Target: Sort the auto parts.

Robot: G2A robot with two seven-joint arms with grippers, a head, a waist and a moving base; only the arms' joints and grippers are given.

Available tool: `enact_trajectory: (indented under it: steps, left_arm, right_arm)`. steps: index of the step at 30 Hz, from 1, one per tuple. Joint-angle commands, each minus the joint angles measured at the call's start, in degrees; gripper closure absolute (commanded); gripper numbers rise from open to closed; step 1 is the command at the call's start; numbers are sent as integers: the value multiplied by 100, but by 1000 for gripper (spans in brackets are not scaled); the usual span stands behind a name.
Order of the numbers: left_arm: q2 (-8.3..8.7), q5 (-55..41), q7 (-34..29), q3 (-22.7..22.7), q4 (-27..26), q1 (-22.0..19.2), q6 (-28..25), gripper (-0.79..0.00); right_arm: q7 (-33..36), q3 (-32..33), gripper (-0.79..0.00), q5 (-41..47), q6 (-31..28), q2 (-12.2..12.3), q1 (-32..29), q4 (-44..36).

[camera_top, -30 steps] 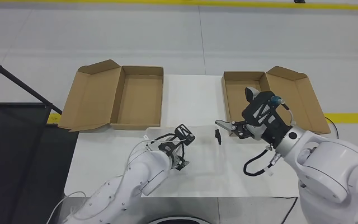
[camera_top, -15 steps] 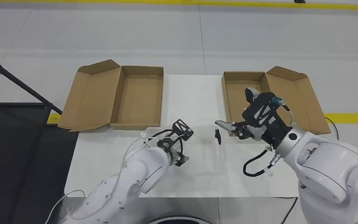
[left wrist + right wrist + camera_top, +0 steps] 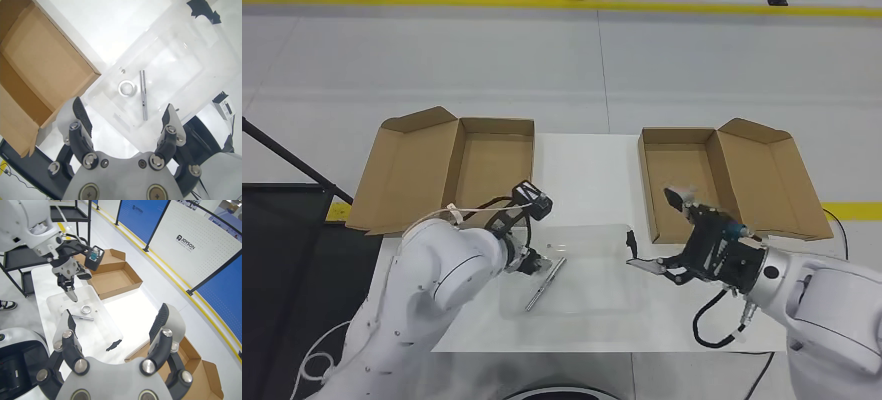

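The ring [image 3: 126, 88] and rod [image 3: 143, 94] are finished in smooth, shiny metal, the tray [image 3: 189, 47] in clear glossy plastic; the left box [image 3: 492, 180] and right box [image 3: 677, 190] are made of matt cardboard.

A silver ring [image 3: 126, 88] lies flat in the clear tray [image 3: 189, 47]. A slim metal rod [image 3: 143, 95] lies just beside it, not touching

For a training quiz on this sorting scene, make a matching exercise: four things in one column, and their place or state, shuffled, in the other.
1 metal ring
2 left cardboard box
3 left gripper
4 black scrap

A open, above the clear tray
B by the tray's edge
C empty
D in the tray, beside the rod

Pairs: 1-D, 2-C, 3-A, 4-B
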Motion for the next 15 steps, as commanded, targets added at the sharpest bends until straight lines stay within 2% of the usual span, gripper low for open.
enact_trajectory:
  steps: [1,5,12,15]
  left_arm:
    - [10,-44,13,193,231,-191,141,-785]
    - [49,-195,13,687,596,-518,621,-785]
    - [49,-184,55,695,610,-498,616,-785]
    - [32,-53,257,862,661,-370,657,-785]
  right_arm:
    - [98,0,-785,-33,-162,29,-89,-63]
    - [185,40,-785,-49,-301,63,-174,-91]
    - [185,40,-785,-49,-301,63,-174,-91]
    - [185,40,-785,-49,-301,63,-174,-91]
